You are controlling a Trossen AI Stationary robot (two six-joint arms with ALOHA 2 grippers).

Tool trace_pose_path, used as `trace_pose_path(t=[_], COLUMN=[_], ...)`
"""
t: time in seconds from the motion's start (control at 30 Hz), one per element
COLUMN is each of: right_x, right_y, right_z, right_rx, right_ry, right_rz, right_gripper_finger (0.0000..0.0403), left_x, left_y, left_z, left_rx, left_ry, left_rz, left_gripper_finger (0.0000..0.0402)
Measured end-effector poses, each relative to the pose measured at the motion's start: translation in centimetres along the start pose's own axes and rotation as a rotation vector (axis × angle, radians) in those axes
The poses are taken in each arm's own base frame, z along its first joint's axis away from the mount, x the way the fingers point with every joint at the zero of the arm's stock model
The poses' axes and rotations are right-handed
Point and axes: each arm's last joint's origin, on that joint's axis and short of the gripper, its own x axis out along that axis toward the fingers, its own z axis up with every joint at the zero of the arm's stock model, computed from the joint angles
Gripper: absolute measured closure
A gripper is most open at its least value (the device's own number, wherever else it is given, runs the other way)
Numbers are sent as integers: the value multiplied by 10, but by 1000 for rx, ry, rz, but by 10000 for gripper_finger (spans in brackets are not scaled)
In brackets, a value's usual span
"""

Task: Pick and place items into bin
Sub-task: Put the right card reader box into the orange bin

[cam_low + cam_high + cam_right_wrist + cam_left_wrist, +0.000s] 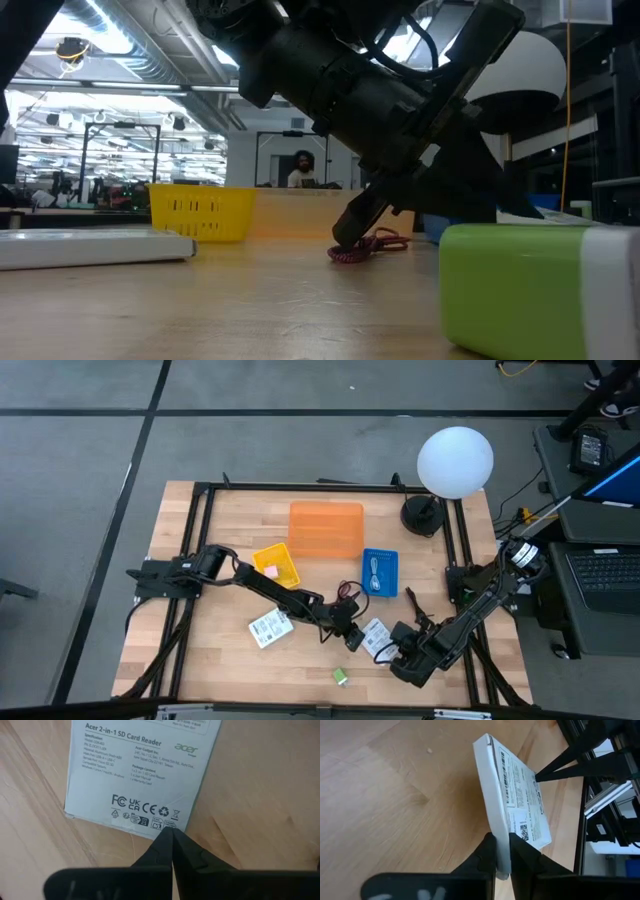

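Note:
A white labelled packet [376,632] lies near the table's front, right of centre, between my two grippers. My left gripper [353,628] reaches it from the left and is shut on it. My right gripper [398,644] comes from the right, shut, with its tips at the packet's other side. A second white packet [270,628] lies flat farther left. The dark red looped cord [350,596] lies just beyond the left gripper. A green block [341,677] sits by the front edge. My left gripper pinches the packet's thin edge near one corner [503,851] between its two fingers, one on the labelled face, one on the opposite face. The fingers come slanting down from the table's left. Whether the packet is clear of the wood I cannot tell. My right gripper touches the packet with its shut fingertips at the printed edge near a corner [165,824], slanting steeply down from the right. In the left wrist view those tips [538,776] meet the labelled face's far long edge.
A yellow bin [278,564] with a pink piece, an orange bin [326,528] and a blue bin [380,572] stand at mid-table. A black lamp with a white globe [455,460] stands at the back right. Black frame rails [200,540] run along the table's sides.

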Motion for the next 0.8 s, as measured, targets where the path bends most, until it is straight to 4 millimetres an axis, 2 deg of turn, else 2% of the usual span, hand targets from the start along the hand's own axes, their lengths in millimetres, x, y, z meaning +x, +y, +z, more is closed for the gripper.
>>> trace_pose_path(t=[0.17, 0.47, 0.63, 0.8], right_x=[-5, -29, -47, -55], right_y=[0, -2, -7, -14], right_z=[0, 0, 1, 0], right_rx=[-7, -6, -8, -23], right_ry=[-60, -140, -216, -247], right_rz=[7, 85, 112, 87], right_gripper_finger=[403, 403, 403, 403], left_x=[-3, -18, -23, -44], left_y=[-2, -16, -18, -29], left_z=[3, 12, 14, 23], left_rx=[22, 90, 96, 161], left_ry=[6, -7, 15, 10], left_rz=[-9, -31, -34, 2], left_gripper_finger=[380, 385, 385, 385])
